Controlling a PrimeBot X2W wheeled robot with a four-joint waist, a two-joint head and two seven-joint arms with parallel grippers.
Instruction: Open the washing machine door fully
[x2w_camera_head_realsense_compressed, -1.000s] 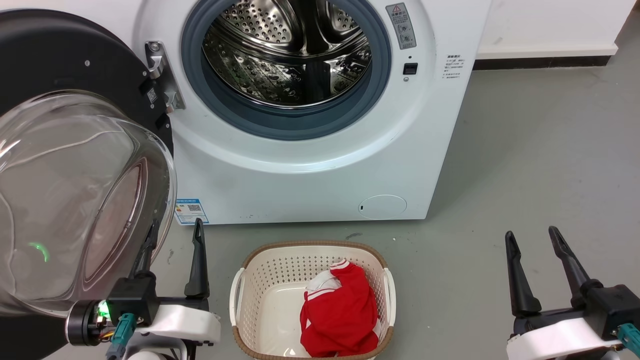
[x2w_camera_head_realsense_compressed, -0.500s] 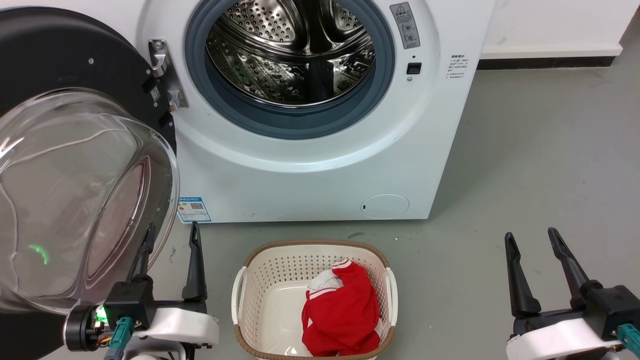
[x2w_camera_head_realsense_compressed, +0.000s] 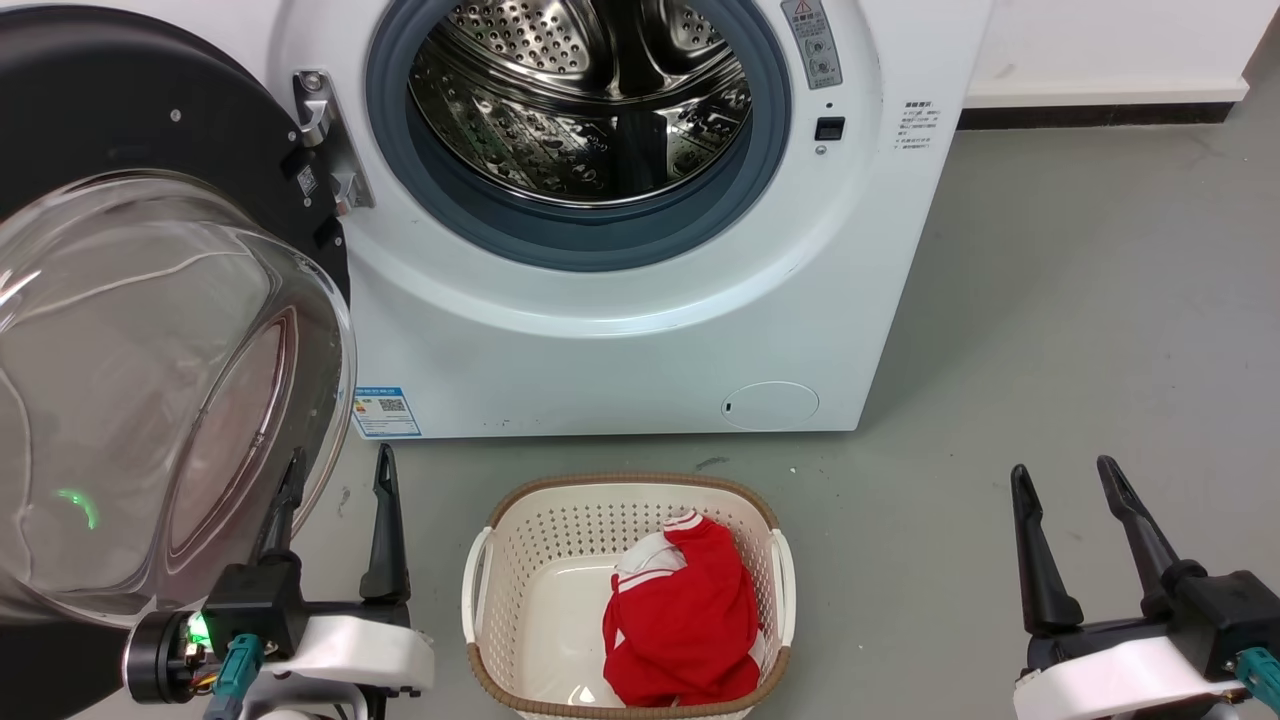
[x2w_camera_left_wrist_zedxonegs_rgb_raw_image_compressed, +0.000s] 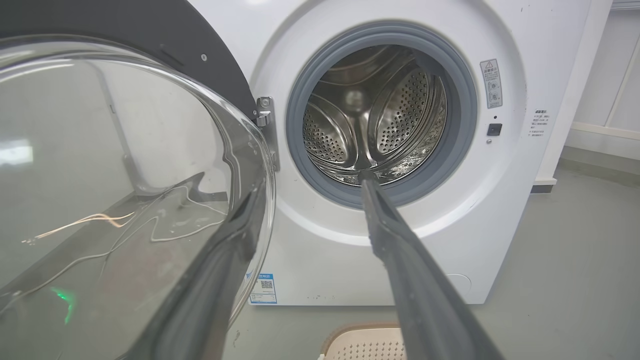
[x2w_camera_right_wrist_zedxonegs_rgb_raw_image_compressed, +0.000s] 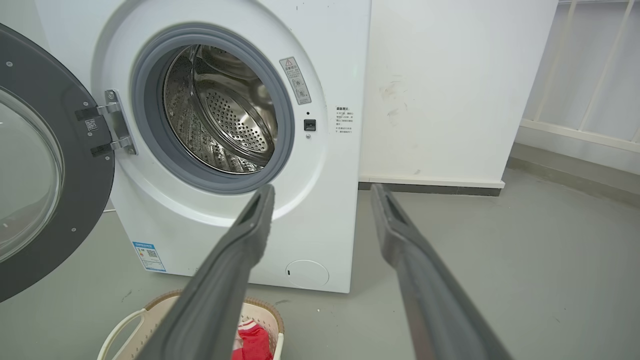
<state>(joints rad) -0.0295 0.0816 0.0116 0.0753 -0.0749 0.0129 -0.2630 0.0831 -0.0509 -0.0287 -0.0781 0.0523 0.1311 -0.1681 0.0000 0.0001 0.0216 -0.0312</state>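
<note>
Two grippers, four dark fingers in all. Of these, the left gripper (x2w_camera_head_realsense_compressed: 341, 456): fingers spread apart, holding nothing. Likewise the right gripper (x2w_camera_head_realsense_compressed: 1062, 467): spread, holding nothing, over bare floor (x2w_camera_head_realsense_compressed: 1080, 330).

Between the two grippers, nearer the left one: one beige laundry basket (x2w_camera_head_realsense_compressed: 520, 560) on the floor, with one red-and-white garment (x2w_camera_head_realsense_compressed: 680, 620) inside. Near rim just above the bottom edge of the head view.

Directly left of the left gripper: one washing machine door (x2w_camera_head_realsense_compressed: 150, 330), swung out wide on one metal hinge (x2w_camera_head_realsense_compressed: 325, 150), a black disc with a bulging clear glass bowl. Outer left finger (x2w_camera_left_wrist_zedxonegs_rgb_raw_image_compressed: 220, 265) lying right along the bowl's rim; touching or just clear of it, cannot tell. Left part of the door cut off by the frame edge. One green glint (x2w_camera_head_realsense_compressed: 80, 500) in the glass.

Ahead of both grippers, beyond the basket: one white washing machine (x2w_camera_head_realsense_compressed: 620, 340) on the floor. One round opening, ringed by one grey rubber seal (x2w_camera_head_realsense_compressed: 590, 245), with one perforated steel drum (x2w_camera_head_realsense_compressed: 590, 100) behind it. Low on the front, just ahead of the left gripper: one blue sticker (x2w_camera_head_realsense_compressed: 385, 412); further right, one round flap (x2w_camera_head_realsense_compressed: 770, 405). Right of the opening: one small dark latch socket (x2w_camera_head_realsense_compressed: 829, 128) and one grey warning label (x2w_camera_head_realsense_compressed: 815, 40), print too small to read. Top of the machine cut off in the head view.

Farthest, beyond the right gripper: white wall (x2w_camera_head_realsense_compressed: 1100, 40) with a dark skirting strip.
</note>
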